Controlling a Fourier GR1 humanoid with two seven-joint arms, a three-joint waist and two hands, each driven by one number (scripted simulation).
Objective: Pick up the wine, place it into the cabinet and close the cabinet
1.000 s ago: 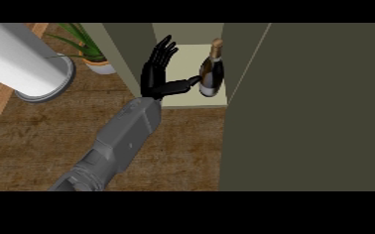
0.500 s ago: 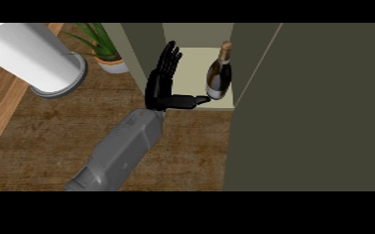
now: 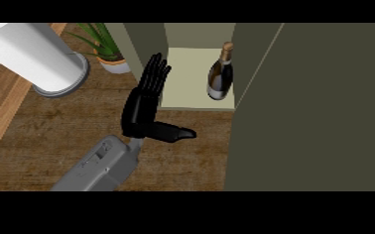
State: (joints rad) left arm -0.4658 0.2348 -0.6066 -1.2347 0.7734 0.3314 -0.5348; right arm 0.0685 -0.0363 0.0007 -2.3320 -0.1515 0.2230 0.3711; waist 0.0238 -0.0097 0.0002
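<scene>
The wine bottle [image 3: 219, 79], dark with a gold neck, stands upright on the pale shelf of the cabinet [image 3: 187, 87], close to its right wall. My left hand [image 3: 143, 106] is open in front of the cabinet's left edge, over the wooden counter, with its fingers straight and pointing to the back and the thumb stuck out to the right. There is a clear gap between the hand and the bottle, and the hand holds nothing. The cabinet door [image 3: 307, 109] stands open as a large dark olive panel at the right. My right hand is not in view.
A white cylinder on a grey round base [image 3: 40, 62] stands at the left. A potted green plant [image 3: 106, 47] sits behind it, next to the cabinet's left wall. Wooden counter [image 3: 58, 129] lies around my forearm.
My left hand has drawn back from the bottle, toward me and to the left, out of the cabinet opening. The bottle stays standing on the shelf.
</scene>
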